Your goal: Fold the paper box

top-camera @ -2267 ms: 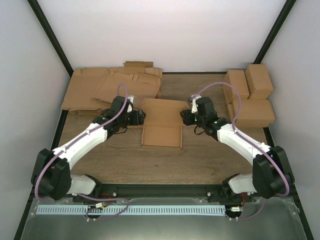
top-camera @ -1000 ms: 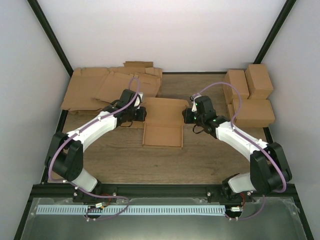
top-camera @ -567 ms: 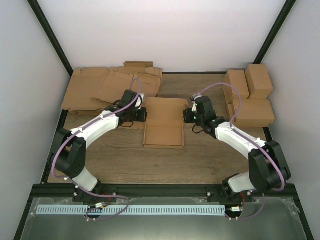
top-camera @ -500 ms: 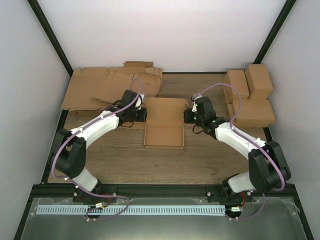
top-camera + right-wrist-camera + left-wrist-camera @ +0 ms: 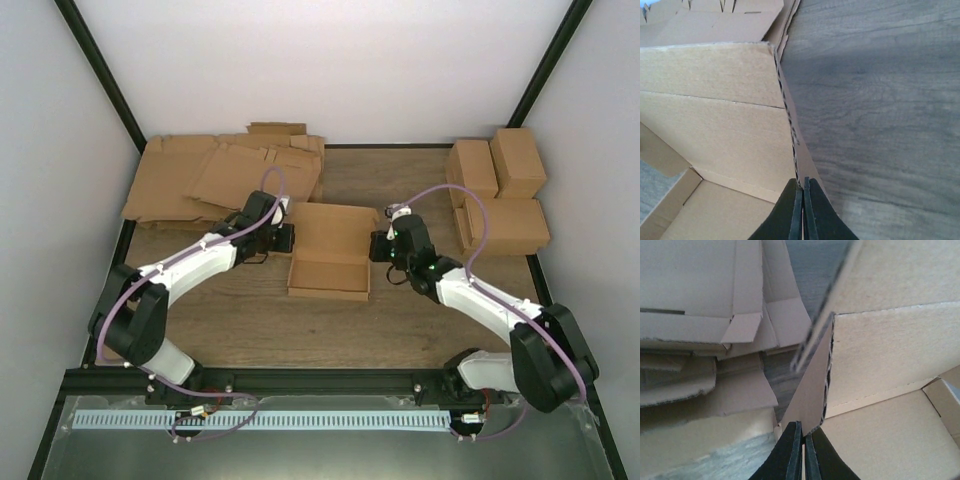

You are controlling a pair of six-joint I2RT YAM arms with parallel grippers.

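The paper box [image 5: 328,262] lies half-formed at the table's middle, a brown tray with its wide rear panel raised. My left gripper [image 5: 287,240] is at its left end, shut on the upright side flap [image 5: 810,400], which rises from between the black fingers [image 5: 790,452]. My right gripper [image 5: 376,245] is at the right end, shut on the corrugated edge of the right side flap [image 5: 807,167]. The box's inner panels [image 5: 880,355] [image 5: 715,100] fill much of both wrist views.
Flat brown cardboard sheets [image 5: 215,175] with notched edges are piled at the back left, also in the left wrist view [image 5: 700,300]. Several closed brown boxes [image 5: 500,195] are stacked at the back right. A black frame edges the wooden table [image 5: 250,320].
Both grippers have closed onto the box's side flaps. Both wrists and the box have shifted slightly toward the near edge, and the right arm has swung lower.
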